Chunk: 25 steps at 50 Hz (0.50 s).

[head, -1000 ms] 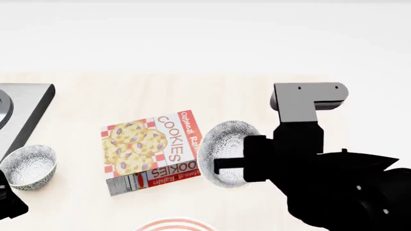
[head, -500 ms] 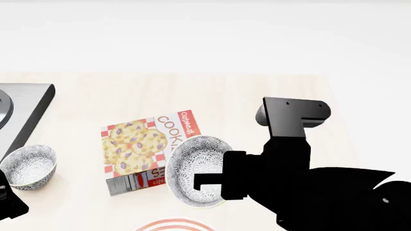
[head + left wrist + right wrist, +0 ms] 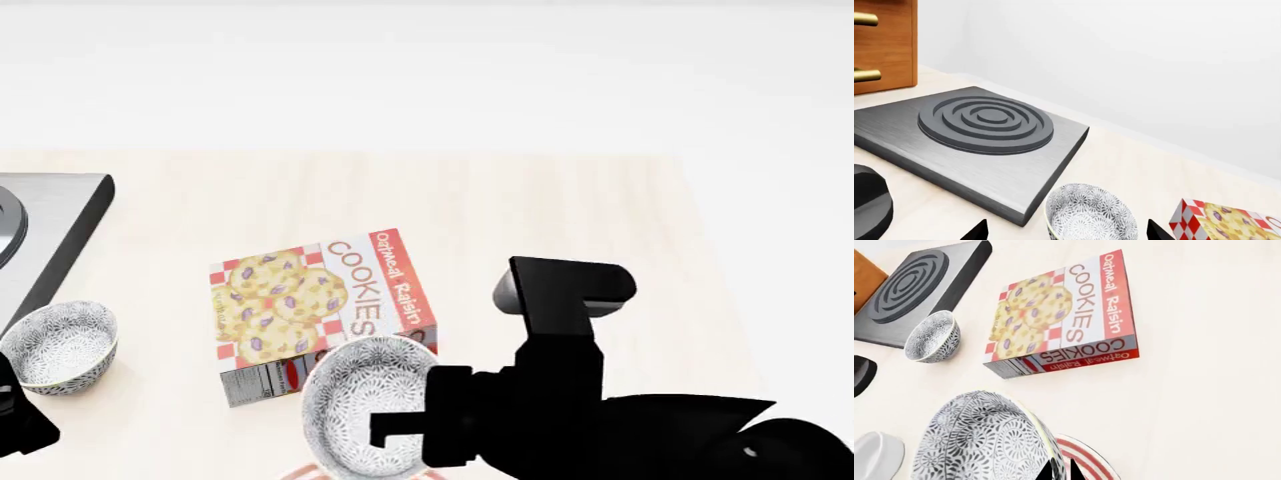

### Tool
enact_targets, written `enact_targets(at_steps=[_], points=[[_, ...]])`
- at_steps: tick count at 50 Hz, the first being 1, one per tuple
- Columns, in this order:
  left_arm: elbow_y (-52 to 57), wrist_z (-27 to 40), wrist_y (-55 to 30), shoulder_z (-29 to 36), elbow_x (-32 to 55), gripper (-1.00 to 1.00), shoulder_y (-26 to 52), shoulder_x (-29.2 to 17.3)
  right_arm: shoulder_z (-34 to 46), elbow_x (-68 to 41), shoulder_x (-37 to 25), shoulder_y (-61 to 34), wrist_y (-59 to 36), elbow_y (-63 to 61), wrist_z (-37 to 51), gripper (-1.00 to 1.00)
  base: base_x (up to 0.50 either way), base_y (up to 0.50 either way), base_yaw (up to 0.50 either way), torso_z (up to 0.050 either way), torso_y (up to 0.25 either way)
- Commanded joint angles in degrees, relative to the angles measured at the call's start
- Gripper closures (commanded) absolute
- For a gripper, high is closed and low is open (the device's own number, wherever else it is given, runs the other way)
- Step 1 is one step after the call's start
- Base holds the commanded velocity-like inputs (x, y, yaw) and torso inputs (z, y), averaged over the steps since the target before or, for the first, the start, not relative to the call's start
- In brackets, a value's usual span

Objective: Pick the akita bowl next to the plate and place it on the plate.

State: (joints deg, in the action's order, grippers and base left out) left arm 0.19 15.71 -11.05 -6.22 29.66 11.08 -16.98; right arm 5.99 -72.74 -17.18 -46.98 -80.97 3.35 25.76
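right gripper [image 3: 396, 432] clamped on akita bowl [image 3: 363, 405]

Pale, light-grained wooden countertop [image 3: 534, 200], running back to a white wall. Carries an Oatmeal Raisin cookie box [image 3: 320, 315] lying flat near the middle, with a grey-and-white speckled bowl [image 3: 56, 346] standing upright well to its left, just beside a dark grey hotplate slab [image 3: 981, 130] with raised concentric rings. Also bears, at the near edge, a red-ringed white plate [image 3: 1087, 462] and, apart from it, a plain white cup [image 3: 877, 457]
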Motion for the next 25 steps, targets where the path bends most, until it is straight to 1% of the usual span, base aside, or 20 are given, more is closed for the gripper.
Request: enact_targets(at_steps=[1,25], points=[[-0.2,0.0,0.3,0.2,0.0,-1.00,0.0,-0.1,2.0,-0.5,-0.4,1.5,1.3,-0.1,-2.7,1.00,0.00,0.00,0.00,0.000,0.000],[0.4,0.5,0.0,0.4,0.4,-1.00,-0.2,-0.4,5.2,-1.4,-1.6,4.5,1.7,-1.8,-4.3,1.00,0.00,0.00,0.00,0.000,0.000]])
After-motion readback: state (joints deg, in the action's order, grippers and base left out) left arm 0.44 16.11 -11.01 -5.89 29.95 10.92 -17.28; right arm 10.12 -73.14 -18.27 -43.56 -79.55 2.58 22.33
